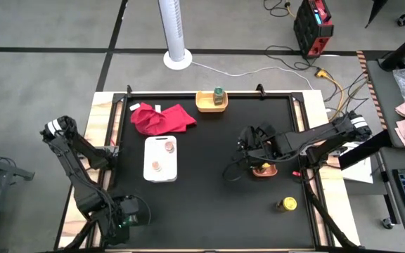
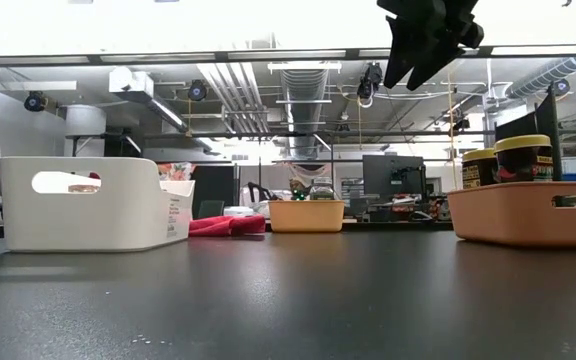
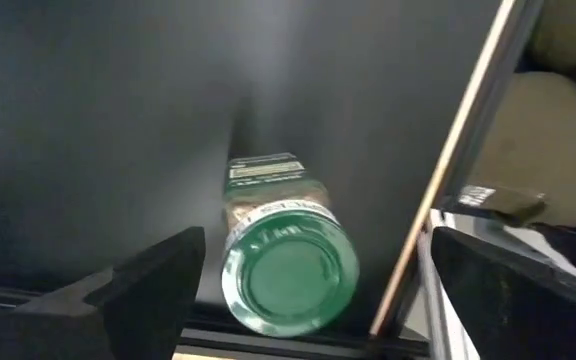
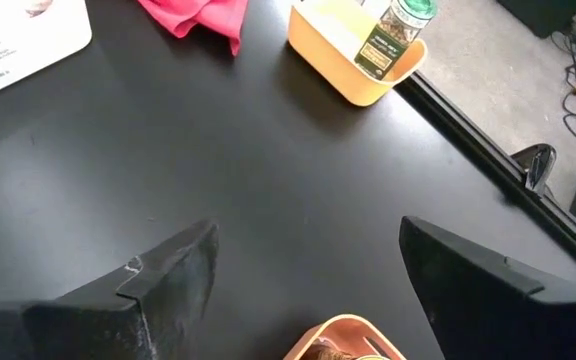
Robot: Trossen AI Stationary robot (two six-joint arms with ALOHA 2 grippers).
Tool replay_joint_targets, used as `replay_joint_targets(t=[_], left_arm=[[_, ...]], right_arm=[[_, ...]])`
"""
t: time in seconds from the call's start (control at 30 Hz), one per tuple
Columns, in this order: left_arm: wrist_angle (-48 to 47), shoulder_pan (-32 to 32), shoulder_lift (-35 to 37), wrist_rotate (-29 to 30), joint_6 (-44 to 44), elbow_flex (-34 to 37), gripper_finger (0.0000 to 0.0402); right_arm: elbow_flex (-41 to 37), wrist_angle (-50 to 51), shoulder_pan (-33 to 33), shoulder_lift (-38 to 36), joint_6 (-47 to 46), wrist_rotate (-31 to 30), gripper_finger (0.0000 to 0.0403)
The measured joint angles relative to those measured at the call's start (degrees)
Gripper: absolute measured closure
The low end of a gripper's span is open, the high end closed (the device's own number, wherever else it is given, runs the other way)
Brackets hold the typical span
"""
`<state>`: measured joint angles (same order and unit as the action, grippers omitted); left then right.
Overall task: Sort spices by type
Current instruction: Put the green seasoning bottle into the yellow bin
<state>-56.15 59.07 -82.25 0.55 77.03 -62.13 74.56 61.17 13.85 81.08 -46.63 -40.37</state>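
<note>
**Operator:** Which spices are sitting sorted, and which are not?

**Technician:** Five are sitting in trays. Two pinkish-brown jars [image 1: 169,146] are standing in the white tray [image 1: 150,151], left of the table's centre. One green-lidded jar [image 4: 393,35] is standing in the yellow tray [image 4: 328,70] at the middle of the far edge. Two yellow jars [image 2: 523,158] are standing in the orange tray [image 2: 513,220], toward the right edge. Two jars are outside any tray: a second green-lidded jar [image 3: 288,265], upright at the near left corner, and a loose yellow jar [image 1: 287,204] near the near right corner.

**Operator:** What are the pincers doing?

**Technician:** The left pincer [image 3: 313,245] is hanging over the upright green-lidded jar, fingers spread wide on either side and not touching it. The right pincer [image 4: 308,232] is hovering above the orange tray, fingers apart and holding nothing.

**Operator:** How far along is the task?

**Technician:** By my judgement, it is nearing completion. The second green-lidded jar is waiting for the yellow tray, the loose yellow jar for the orange tray.
</note>
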Motion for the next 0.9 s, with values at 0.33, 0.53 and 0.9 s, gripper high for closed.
replay_joint_targets(t=[0.33, 0.53, 0.9], left_arm=[[-0.7, 0.2, -4.0, 0.3, 0.0, 0.1, 0.0045], [-3.2, 0.2, -5.2, -0.5, 0.1, 0.5, 0.0104], [-3.1, 0.4, -5.0, -3.7, -3.2, 0.6, 0.0224]], right_arm=[[0.0, 0.0, 0.0, 0.0, 1.1, 0.0, 0.0110], [0.0, -0.2, 0.0, 0.0, 1.2, 0.0, 0.0109], [-0.1, -0.2, 0.0, 0.0, 1.2, -0.1, 0.0108]])
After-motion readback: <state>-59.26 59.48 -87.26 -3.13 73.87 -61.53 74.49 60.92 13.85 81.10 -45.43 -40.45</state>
